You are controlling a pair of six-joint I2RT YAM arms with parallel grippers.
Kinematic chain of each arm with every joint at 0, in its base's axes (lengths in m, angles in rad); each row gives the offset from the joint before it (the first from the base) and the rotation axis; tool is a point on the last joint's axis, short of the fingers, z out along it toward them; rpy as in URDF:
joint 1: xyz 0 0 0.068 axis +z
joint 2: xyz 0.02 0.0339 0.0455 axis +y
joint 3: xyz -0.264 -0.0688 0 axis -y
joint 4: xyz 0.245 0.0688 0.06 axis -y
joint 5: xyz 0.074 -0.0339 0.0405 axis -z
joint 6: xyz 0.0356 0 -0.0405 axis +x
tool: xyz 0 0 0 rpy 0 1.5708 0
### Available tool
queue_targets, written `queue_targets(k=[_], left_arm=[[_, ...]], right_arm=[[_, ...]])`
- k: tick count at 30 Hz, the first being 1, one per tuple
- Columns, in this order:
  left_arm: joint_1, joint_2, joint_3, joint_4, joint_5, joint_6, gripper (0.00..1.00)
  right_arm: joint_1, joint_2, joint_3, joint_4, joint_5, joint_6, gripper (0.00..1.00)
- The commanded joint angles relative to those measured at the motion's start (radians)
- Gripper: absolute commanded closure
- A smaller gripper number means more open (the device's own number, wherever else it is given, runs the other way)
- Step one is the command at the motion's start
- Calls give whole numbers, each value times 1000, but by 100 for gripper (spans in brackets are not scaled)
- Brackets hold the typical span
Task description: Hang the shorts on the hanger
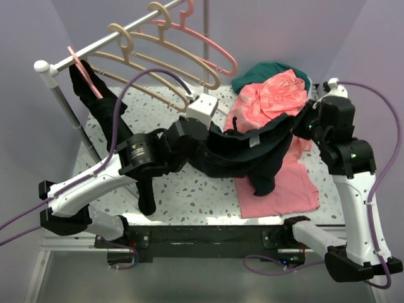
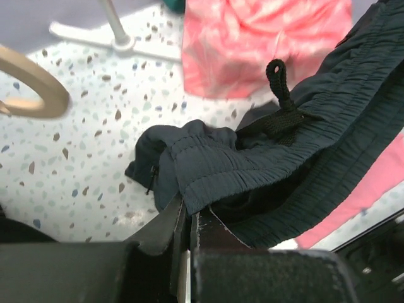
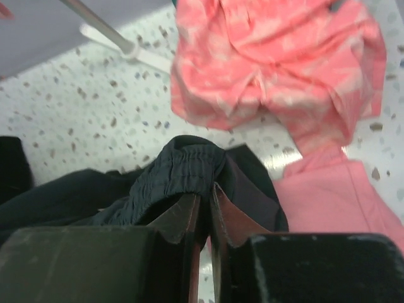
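Observation:
The dark navy shorts [image 1: 249, 154] hang stretched between my two grippers above the speckled table. My left gripper [image 1: 201, 136] is shut on one end of the elastic waistband [image 2: 208, 167]; a black drawstring loop [image 2: 278, 82] stands up from it. My right gripper [image 1: 304, 126] is shut on the other end of the waistband [image 3: 189, 167]. One leg of the shorts droops onto the pink cloth. The beige hanger [image 1: 161, 63] hangs by its hook on the rail at the back left, behind my left gripper; a part of it shows in the left wrist view [image 2: 35, 88].
A clothes rail [image 1: 95, 47] crosses the back left, with a pink hanger [image 1: 202, 38] and a long black garment [image 1: 110, 117] on another pink hanger. A coral patterned garment [image 1: 271, 98] lies on a teal cloth [image 1: 265, 71]. A folded pink cloth [image 1: 281, 186] lies front right.

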Motion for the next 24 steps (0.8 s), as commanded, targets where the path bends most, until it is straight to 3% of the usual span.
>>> queue_targets(k=[1,6,10,16,21,24], left_arm=[[12,-51,-268,104,87,-28,100],[18,-46,-554,277,152,-91,100],[38,15,-738,410,242,-129,100],[86,79,-839,535,291,-160,100],[87,125,-887,576,291,-189,100],[90,150,-902,602,317,-201,100]], right_arm=[[1,-27,-246,49,-14,-2,84],[1,-33,-514,176,-96,36,57],[3,-18,-532,180,-142,19,40],[24,13,-408,158,-261,21,30],[145,-25,-317,294,-391,28,27],[240,22,-181,339,-358,-14,27]])
